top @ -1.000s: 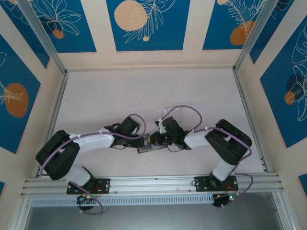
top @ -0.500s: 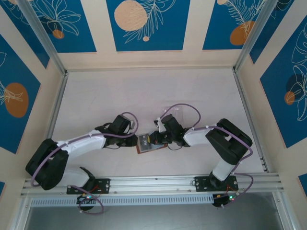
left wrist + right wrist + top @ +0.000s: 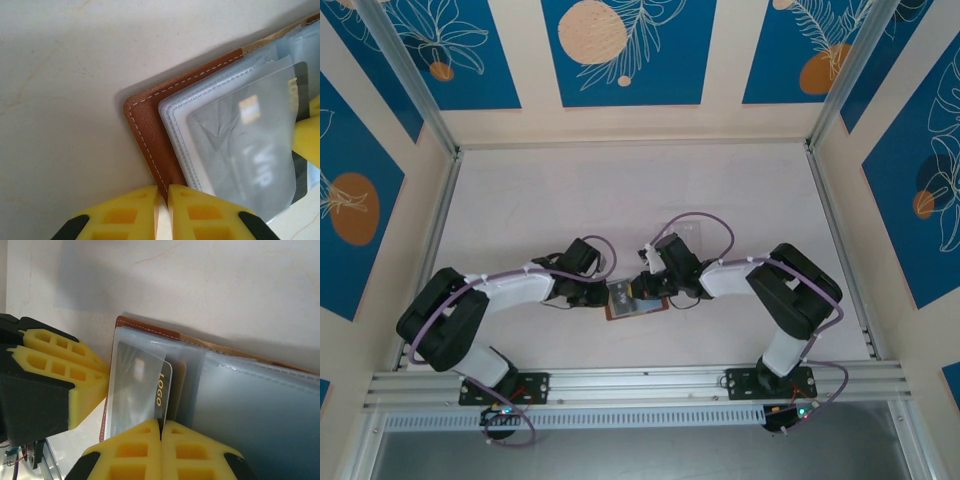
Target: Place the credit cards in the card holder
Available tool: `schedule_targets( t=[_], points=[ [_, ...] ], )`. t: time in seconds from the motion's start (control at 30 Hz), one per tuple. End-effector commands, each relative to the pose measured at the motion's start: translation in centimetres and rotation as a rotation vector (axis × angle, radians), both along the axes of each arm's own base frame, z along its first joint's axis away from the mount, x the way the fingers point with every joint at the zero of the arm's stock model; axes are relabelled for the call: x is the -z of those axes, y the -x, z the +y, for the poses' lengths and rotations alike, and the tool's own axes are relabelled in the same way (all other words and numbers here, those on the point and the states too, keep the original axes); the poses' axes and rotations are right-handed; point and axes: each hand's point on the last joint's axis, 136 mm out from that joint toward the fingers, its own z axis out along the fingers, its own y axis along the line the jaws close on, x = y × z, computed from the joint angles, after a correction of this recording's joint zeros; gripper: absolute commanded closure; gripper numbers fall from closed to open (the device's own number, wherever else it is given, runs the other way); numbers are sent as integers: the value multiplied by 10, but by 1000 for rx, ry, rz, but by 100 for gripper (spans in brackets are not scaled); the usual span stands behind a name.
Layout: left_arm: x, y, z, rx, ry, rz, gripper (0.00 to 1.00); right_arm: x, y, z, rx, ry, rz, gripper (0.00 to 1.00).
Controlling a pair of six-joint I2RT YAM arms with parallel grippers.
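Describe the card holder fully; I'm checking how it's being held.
The card holder is brown leather-look with pale stitching, lying open on the white table, its clear sleeves fanned. The left gripper pinches its cover edge; the right gripper pinches a dark credit card partly inside one sleeve.

Pale table enclosed by patterned walls.
The cream table [image 3: 620,190] is bounded on the far, left and right sides by walls [image 3: 620,125], on which blue panels [image 3: 628,50] with white leaf outlines and orange discs are set. Aluminium posts [image 3: 410,75] are seen at the far corners, and a rail [image 3: 640,380] along the near edge.
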Motion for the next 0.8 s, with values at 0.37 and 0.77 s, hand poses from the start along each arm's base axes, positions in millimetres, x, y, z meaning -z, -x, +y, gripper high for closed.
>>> schedule_targets(
  t=[0.37, 0.77],
  points=[
    [16, 0, -3, -6, 17, -3, 86, 12, 17, -1, 85, 12, 80, 100],
    [18, 3, -2, -13, 17, -12, 85, -13, 17, -16, 110, 112, 16, 71]
  ],
)
